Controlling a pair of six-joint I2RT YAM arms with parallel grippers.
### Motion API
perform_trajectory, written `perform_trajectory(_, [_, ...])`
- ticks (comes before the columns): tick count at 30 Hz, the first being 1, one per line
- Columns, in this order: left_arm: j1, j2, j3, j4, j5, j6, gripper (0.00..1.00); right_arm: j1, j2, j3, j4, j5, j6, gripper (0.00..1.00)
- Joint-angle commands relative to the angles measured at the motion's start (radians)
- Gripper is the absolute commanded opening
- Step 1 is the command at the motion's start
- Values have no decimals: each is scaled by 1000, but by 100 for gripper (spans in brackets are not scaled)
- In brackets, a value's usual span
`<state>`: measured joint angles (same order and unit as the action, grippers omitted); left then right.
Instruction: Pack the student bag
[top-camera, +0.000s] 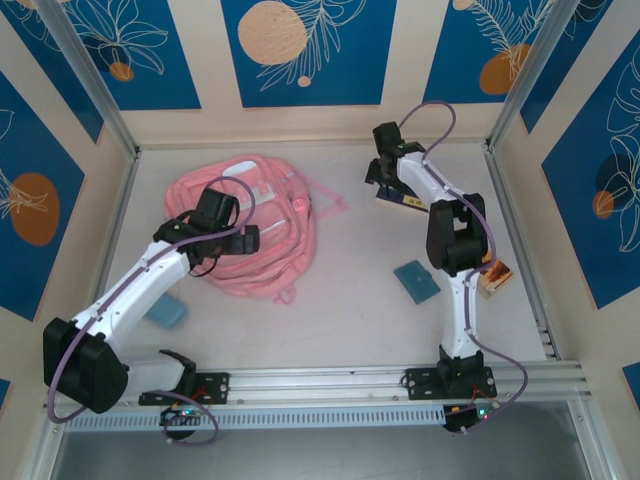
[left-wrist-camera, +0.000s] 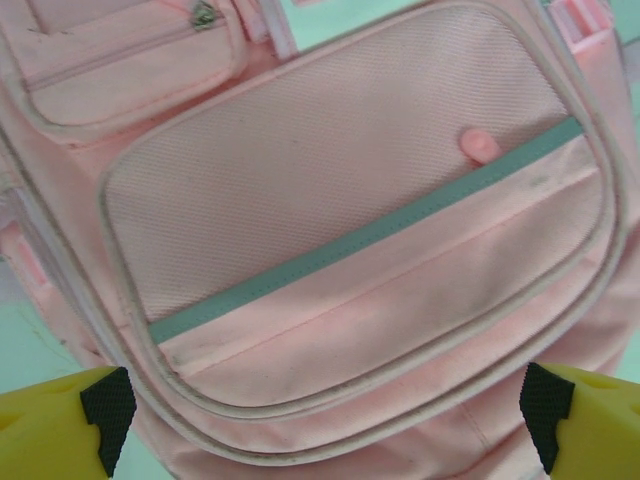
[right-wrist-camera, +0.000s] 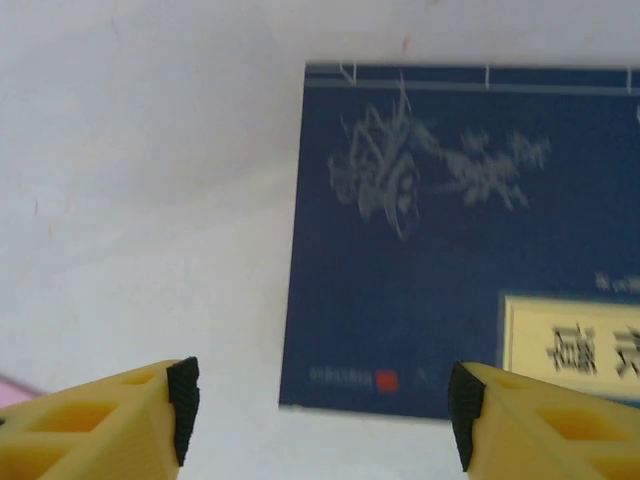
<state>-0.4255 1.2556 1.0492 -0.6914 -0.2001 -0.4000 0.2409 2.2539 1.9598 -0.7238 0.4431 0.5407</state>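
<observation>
The student bag (top-camera: 262, 232), pink with white trim, lies flat at the back left of the table. My left gripper (top-camera: 218, 214) hovers over its front side. In the left wrist view the bag's front pocket (left-wrist-camera: 350, 200) with a teal strip lies under my left gripper (left-wrist-camera: 325, 425), which is open wide with nothing between its yellow fingers (left-wrist-camera: 60, 425). My right gripper (top-camera: 386, 172) reaches to the back of the table beside a dark blue booklet (top-camera: 408, 201). Seen from the right wrist, that booklet (right-wrist-camera: 450, 250) lies flat just beyond my open right gripper (right-wrist-camera: 320, 415).
A small teal case (top-camera: 416, 281) lies right of centre near the right arm. Another light blue flat item (top-camera: 166, 312) sits under the left arm. A brown and orange item (top-camera: 496, 276) rests near the right wall. A metal frame (top-camera: 510, 95) and walls enclose the table.
</observation>
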Motion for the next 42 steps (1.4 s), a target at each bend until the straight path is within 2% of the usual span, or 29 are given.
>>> perform_trajectory(1, [10,-19,-24,17,77,-34,100,-17,65,95,-84,-35,-39,64])
perform_trajectory(5, [10,-17,-29,30,89,-27,100,-31,132,157,-103,-73,-36,55])
perform_trajectory(12, [11,5,-35,71,126,-23,100,-37,206,197,-151,-117,-48,57])
perform_trajectory(23, [11,53,-37,79,141,-7,100,-36,238,170,-272,-135,-93,55])
perform_trajectory(24, [11,54,-38,81,144,-7,100,-35,243,172,-289,-139,-104,50])
perform_trajectory(25, [11,57,-37,81,146,-7,100,-35,242,171,-304,-148,-112,48])
perform_trajectory(32, [11,56,-35,75,148,-3,100,-35,211,131,-352,-126,-148,45])
perform_trajectory(38, [11,66,-34,77,159,-3,100,-31,182,126,-288,-209,-178,59])
perform_trajectory(42, [11,70,-28,70,158,-1,100,-1,190,169,-278,-151,-203,71])
